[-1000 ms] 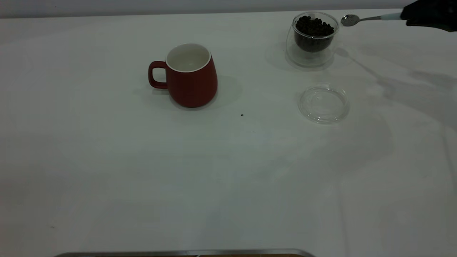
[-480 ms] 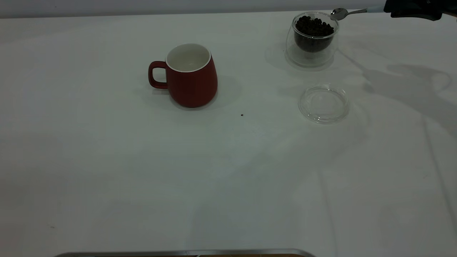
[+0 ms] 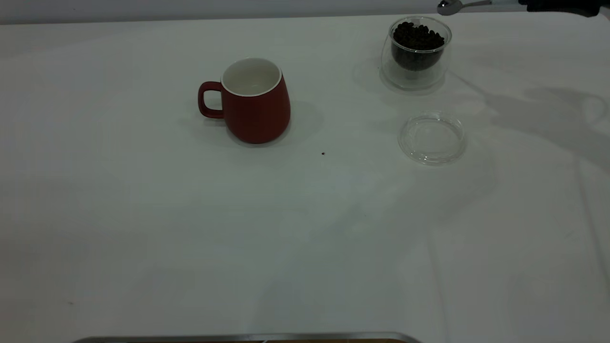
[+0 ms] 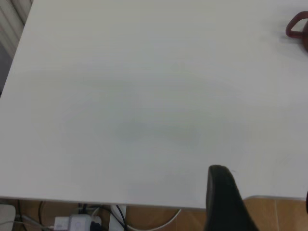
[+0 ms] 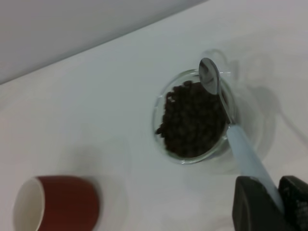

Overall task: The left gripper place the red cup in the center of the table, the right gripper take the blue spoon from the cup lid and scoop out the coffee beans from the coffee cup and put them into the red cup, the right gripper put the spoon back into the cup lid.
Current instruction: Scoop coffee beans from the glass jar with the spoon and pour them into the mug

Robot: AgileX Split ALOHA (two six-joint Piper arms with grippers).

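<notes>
White bench [image 3: 143,228] under both arms. Right pincer [image 5: 279,204], pinching the blue spoon [image 5: 240,144] by its pale handle, holds its empty metal bowl over the coffee cup [image 3: 415,52] rim, above dark coffee beans [image 3: 418,34]. Nearby: clear cup lid [image 3: 432,138]; farther, red cup [image 3: 255,101], apparently empty. Left pincer [image 4: 226,202] at the bench edge; it is open and empty.

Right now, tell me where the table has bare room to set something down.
The table is bare across its whole near half and everywhere left of the red cup. A narrower gap lies between the red cup and the cup lid. The far right is crowded: the coffee cup, the lid, and the right gripper holding the blue spoon above them.
</notes>
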